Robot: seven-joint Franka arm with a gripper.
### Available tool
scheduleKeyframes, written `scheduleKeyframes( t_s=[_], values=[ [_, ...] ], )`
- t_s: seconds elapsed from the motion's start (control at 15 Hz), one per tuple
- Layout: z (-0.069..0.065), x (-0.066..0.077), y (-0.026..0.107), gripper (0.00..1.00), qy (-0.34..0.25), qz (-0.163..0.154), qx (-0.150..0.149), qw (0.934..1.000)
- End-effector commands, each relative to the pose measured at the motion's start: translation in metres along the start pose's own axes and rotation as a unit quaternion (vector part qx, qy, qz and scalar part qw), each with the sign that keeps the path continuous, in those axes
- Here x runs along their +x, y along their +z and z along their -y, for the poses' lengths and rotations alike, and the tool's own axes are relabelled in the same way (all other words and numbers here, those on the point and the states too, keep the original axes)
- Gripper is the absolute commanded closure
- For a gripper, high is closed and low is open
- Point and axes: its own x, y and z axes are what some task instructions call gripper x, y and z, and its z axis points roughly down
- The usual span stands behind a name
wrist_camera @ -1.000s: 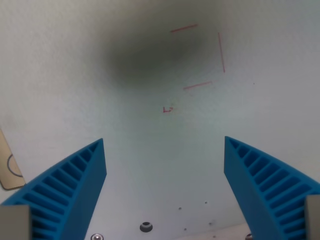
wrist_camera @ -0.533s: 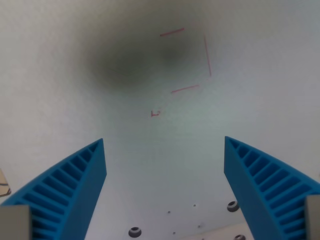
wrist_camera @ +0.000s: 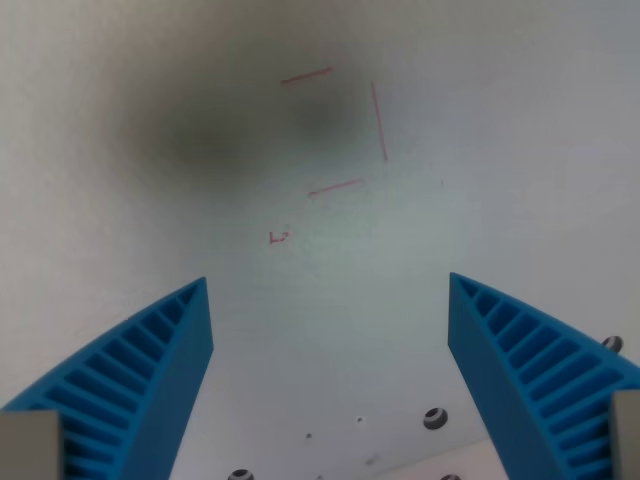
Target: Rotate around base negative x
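Observation:
My gripper (wrist_camera: pixel 330 290) is open and empty, its two blue ribbed fingers (wrist_camera: pixel 150 370) spread wide at the bottom of the wrist view. It hangs above a white table (wrist_camera: pixel 500 150). Thin red lines (wrist_camera: pixel 340 130) drawn on the table form three sides of a square, with a small red mark (wrist_camera: pixel 279 237) below them. A blurred dark shadow (wrist_camera: pixel 210 130) lies on the table at the upper left of the view.
Several small bolt heads (wrist_camera: pixel 433 417) sit in the table near the bottom of the view, between and beside the fingers. A paler strip (wrist_camera: pixel 470 462) runs along the bottom edge.
The whole scene has shifted toward the wrist view's left and slightly down, so the camera has moved. The tan object at the left edge has left the view. The fingers stay open.

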Motion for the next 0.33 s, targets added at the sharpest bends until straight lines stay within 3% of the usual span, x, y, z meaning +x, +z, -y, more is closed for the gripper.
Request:
scheduleKeyframes(
  t_s=[0.07,0.33],
  values=[
    [0.0026,-0.0005,-0.0027,0.0,0.012,-0.014,-0.112,0.9936],
    [0.0026,-0.0005,-0.0027,0.0,0.012,-0.018,-0.134,0.9907]
  ],
)
